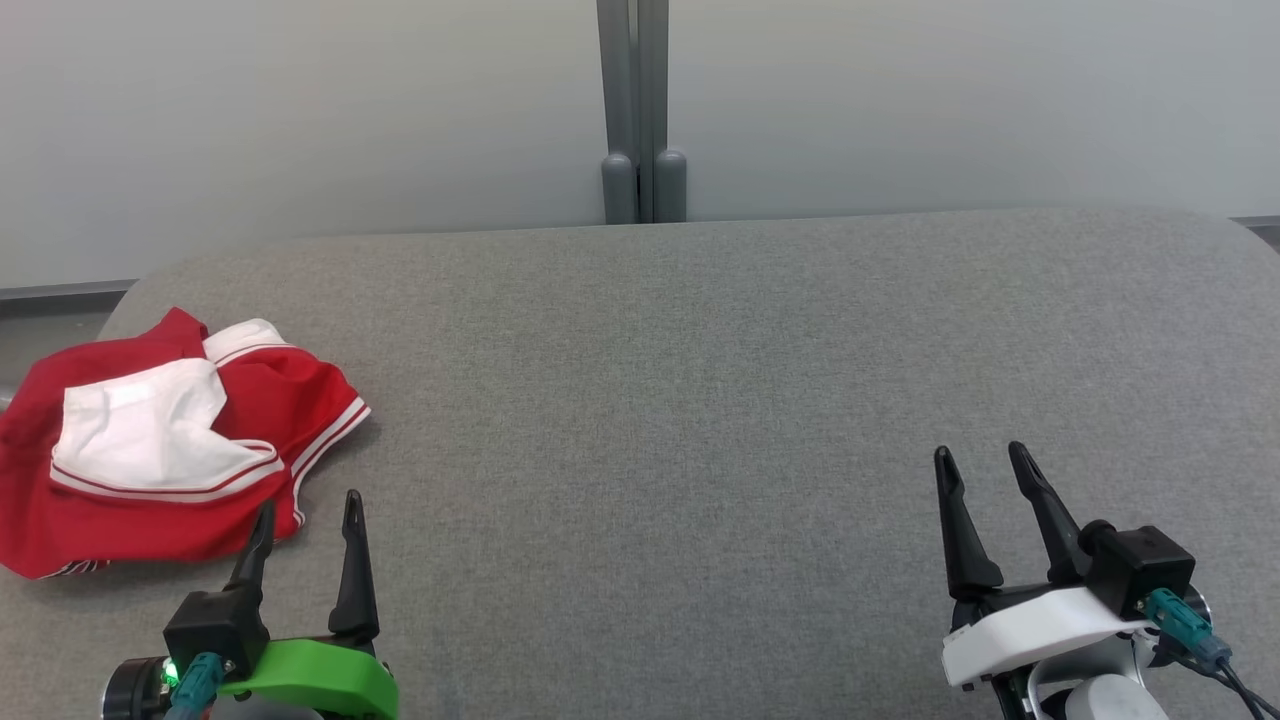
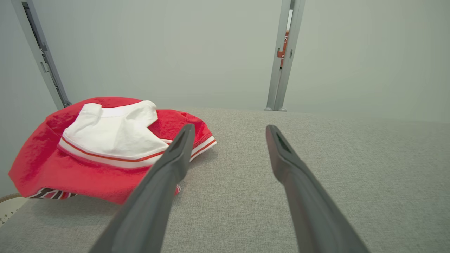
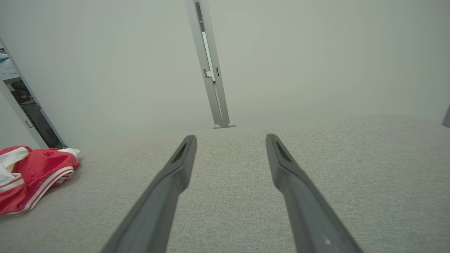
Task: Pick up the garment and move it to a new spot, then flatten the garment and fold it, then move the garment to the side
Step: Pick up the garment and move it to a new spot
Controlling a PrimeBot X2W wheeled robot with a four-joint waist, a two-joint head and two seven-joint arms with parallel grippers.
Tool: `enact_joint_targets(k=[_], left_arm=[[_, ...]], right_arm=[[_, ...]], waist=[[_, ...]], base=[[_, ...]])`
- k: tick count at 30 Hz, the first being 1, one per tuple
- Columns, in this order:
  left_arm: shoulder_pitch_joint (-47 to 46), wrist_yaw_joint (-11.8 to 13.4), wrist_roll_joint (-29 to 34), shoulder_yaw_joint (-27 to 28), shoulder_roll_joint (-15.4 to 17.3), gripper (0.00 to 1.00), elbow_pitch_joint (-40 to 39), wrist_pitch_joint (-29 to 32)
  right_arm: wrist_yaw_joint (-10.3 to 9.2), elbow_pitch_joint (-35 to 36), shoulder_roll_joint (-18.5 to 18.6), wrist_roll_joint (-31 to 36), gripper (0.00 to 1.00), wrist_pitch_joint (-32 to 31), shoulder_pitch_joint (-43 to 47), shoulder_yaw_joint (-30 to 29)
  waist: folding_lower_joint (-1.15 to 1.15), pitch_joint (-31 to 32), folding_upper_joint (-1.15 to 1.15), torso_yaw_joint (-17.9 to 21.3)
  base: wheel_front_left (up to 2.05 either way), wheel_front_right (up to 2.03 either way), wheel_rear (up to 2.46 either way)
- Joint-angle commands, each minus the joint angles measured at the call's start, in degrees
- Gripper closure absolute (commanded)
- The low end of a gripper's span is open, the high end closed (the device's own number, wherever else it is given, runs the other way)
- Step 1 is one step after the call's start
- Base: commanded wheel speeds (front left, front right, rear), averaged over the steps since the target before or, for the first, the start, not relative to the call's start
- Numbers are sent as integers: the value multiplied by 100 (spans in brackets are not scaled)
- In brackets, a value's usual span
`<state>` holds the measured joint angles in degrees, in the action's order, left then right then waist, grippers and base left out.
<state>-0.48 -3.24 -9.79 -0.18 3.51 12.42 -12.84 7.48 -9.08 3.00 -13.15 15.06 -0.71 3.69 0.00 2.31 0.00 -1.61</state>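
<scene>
Left gripper [image 1: 308, 500] at lower left of head view, fingers spread wide, nothing held. Right gripper [image 1: 980, 450] at lower right, also wide open and empty, over bare cloth, well apart from the garment [image 1: 150, 440]. Left gripper's picture-left finger [image 1: 262, 530] sits right at the garment's lower-right hem; contact unclear. In left wrist view that finger overlaps the hem.

Tabletop [image 1: 650, 400] is covered in grey woven fabric, with rounded far corners. Behind it are pale frosted wall panels [image 1: 300, 120], joined by a grey vertical post [image 1: 637, 110] at top centre. Right wrist view has a dark gap [image 3: 31, 116] past a panel at the left edge.

Garment lies mid-left of head view, near the tabletop's left edge, crumpled in a loose heap. It is red and shiny, with a white panel folded on top and white hems with thin red stripes.
</scene>
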Motion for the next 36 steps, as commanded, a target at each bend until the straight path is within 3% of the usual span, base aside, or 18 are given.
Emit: enact_joint_targets(k=[1,16,36], left_arm=[[45,37,-15,-6,57,0,-11,-3],[-16,107,-48,-52,150,0,37,1],[6,228,-142,79,422,0,78,57]], right_arm=[[2,-20,21,-25,0,18,41,5],[2,-42,10,-85,0,18,95,63],[2,-112,-5,-184,0,18,183,173]], waist=[[0,3,0,-5],[0,-10,0,-376],[0,4,0,-1921]], base=[[0,0,0],[0,0,0],[0,0,0]])
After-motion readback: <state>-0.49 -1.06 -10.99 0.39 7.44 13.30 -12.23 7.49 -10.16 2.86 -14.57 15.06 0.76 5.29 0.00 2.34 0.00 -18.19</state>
